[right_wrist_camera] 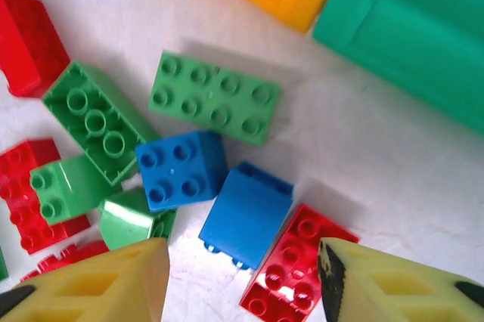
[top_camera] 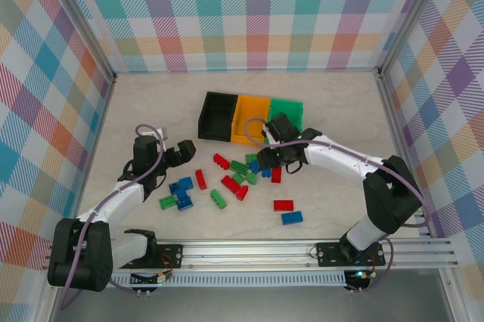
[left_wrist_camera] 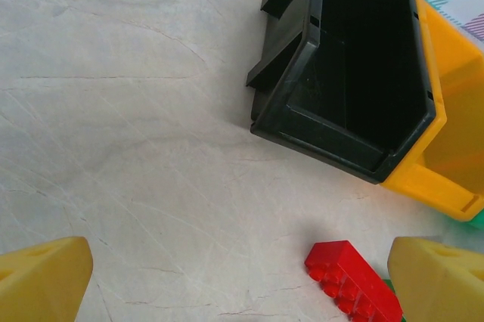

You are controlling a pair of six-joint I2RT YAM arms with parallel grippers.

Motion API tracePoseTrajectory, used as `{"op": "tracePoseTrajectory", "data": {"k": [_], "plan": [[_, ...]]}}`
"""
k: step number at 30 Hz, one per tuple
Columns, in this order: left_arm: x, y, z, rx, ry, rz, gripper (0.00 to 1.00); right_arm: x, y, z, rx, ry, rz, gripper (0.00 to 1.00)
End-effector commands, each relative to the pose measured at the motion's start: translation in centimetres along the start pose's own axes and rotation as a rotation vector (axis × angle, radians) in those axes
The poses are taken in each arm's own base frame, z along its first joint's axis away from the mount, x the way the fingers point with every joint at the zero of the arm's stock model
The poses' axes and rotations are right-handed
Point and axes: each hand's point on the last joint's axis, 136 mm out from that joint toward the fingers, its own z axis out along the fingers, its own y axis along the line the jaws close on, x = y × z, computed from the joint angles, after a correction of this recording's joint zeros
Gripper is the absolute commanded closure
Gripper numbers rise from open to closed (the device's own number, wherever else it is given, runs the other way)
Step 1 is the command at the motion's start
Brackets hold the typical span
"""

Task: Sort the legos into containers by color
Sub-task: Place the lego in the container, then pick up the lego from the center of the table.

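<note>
Right jaws apart above tipped blue lego point(right_wrist_camera: 246, 216), left jaws wide, empty; best to straddle blue alone, clear of adjoining red lego point(right_wrist_camera: 291, 273).

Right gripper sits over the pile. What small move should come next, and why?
Probably lower the right gripper and close on the tipped blue brick. Its fingers stand apart, holding nothing, and that brick lies in line with the gap. A red brick sits close beside it, so a careful descent seems wise.
</note>
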Motion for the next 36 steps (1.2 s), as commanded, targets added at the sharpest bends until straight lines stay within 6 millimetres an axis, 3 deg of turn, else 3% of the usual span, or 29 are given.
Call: {"op": "tracePoseTrajectory", "data": {"k": [1,7,11,16,20,24,33,36], "plan": [[-0.7,-1.1,0.1,0.029,-0.021,0.017,0.0,1.5,0.0,1.5,0.007,0.059,0.039,0.48],[-0.9,-1.1,-0.1,0.026,-0.027,0.021,0.0,0.9,1.1,3.3,0.015,0.091,0.005,0.53],[-0.8,-0.9,-0.1,0.018,-0.026,0.026,0.0,1.4,1.0,4.8,0.039,0.143,-0.001,0.59],[-0.8,-1.0,-0.2,0.022,-0.027,0.027,0.0,1.8,0.5,5.2,0.075,0.154,-0.005,0.62],[-0.8,-1.1,0.0,0.028,-0.021,0.025,0.0,1.9,0.7,5.1,0.08,0.162,-0.015,0.38],[-0.7,-1.1,0.1,0.028,-0.018,0.026,0.0,2.0,1.1,5.3,0.09,0.17,-0.026,0.36],[-0.8,-1.0,0.0,0.02,-0.021,0.027,0.0,1.4,1.6,5.4,0.091,0.148,-0.052,0.62],[-0.8,-1.0,-0.1,0.018,-0.023,0.028,0.0,0.2,1.6,4.2,0.099,0.105,-0.059,0.64]]}}
